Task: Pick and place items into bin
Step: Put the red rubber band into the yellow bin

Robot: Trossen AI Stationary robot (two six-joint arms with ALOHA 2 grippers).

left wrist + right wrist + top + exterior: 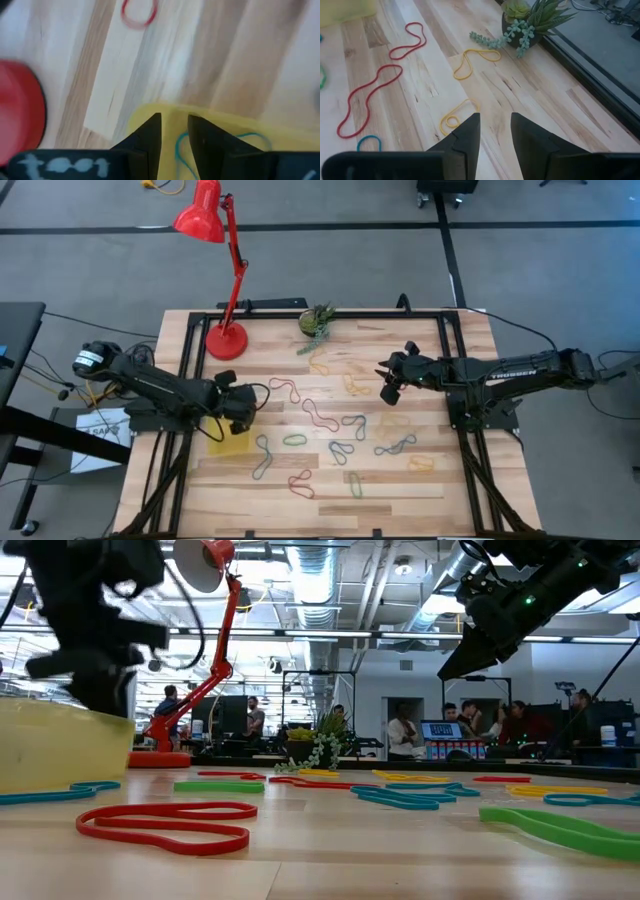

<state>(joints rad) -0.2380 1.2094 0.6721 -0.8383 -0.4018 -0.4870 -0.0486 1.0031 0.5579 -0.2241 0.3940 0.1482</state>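
High view: the pale wooden slatted counter (420,480) carries scattered coloured rubber-band loops (345,425). The shallow translucent yellow plastic bin (228,443) is half hidden under the left claw (240,416), fingers slightly apart, empty, over a blurred teal loop (181,150) inside. The right claw (388,383) hovers parted, empty.
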